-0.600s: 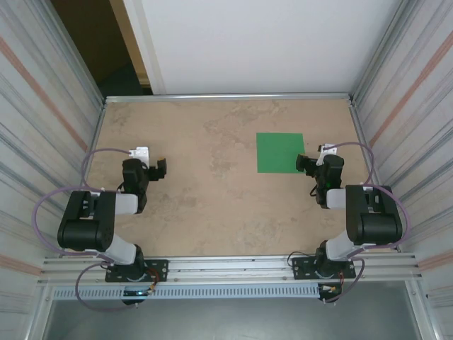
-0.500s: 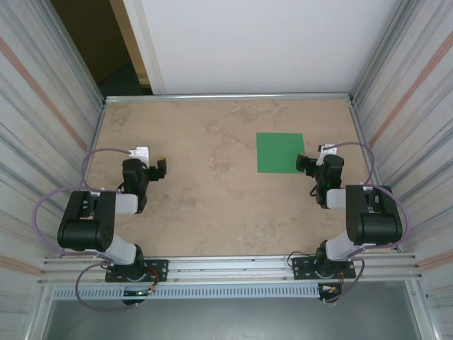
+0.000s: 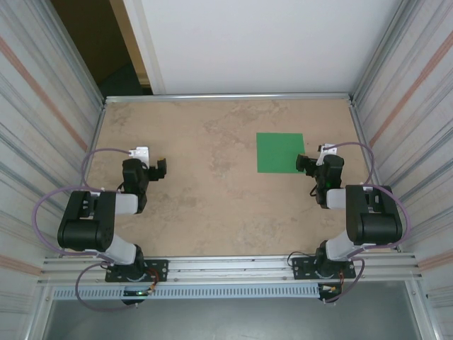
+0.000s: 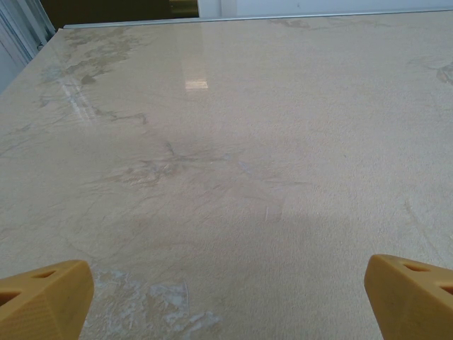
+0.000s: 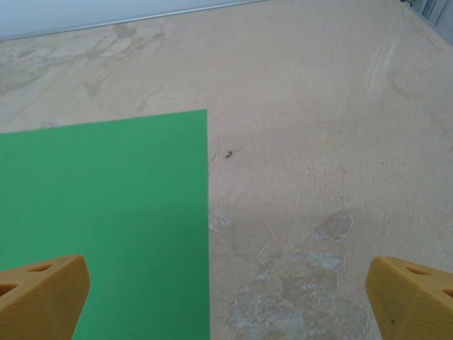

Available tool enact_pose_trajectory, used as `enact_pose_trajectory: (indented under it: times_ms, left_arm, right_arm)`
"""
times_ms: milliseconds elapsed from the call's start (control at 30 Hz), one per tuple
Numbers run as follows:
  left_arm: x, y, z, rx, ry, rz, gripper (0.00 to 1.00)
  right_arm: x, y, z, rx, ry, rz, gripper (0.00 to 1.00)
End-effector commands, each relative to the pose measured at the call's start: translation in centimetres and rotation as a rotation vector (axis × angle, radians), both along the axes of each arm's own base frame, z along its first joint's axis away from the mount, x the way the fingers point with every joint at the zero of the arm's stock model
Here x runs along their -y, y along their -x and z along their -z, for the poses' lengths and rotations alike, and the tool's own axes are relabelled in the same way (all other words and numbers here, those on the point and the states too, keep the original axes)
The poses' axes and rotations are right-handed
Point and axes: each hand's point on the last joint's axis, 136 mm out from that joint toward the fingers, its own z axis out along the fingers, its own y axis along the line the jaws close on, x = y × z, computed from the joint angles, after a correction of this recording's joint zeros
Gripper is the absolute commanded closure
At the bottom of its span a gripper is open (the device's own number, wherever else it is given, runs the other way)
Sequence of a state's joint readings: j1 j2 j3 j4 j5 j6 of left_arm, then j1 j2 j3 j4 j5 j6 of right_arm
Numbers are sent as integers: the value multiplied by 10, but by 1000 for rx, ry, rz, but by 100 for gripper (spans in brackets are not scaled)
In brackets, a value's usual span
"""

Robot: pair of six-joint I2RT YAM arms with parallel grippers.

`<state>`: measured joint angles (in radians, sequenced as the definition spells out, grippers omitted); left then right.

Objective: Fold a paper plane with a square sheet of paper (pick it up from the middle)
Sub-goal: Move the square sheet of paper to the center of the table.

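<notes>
Lying flat near the worktop's (image 3: 212, 212) right edge, the paper (image 3: 280, 152) leaves its middle free for pickup; right claw (image 3: 303, 163) beside it and left claw (image 3: 160, 168) both gape empty.

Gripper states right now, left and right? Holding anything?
Left gripper: open, holding nothing, over bare table.
Right gripper: open, holding nothing, at the right edge of the square sheet of paper.

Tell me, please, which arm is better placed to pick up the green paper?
Right, probably. The right tool, open, sits at the right edge of the square sheet of paper, which lies flat. The left tool, also open, is far off across the table.
</notes>
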<state>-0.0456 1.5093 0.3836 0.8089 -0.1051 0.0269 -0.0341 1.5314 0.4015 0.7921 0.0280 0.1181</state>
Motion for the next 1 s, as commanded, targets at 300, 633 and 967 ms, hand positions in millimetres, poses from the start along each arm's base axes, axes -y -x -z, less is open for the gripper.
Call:
enact_pose_trajectory:
  times_ms: [300, 633, 967]
  left_arm:
    - [-5, -1, -13, 51, -14, -22, 1]
    - [-21, 23, -64, -37, 139, -196, 1]
    - [50, 13, -108, -199, 721, 24, 1]
  right_arm:
    - [1, 0, -7, 8, 31, -10, 1]
    - [-15, 13, -76, -143, -76, 100, 1]
    - [-63, -4, -60, -501, -463, 91, 1]
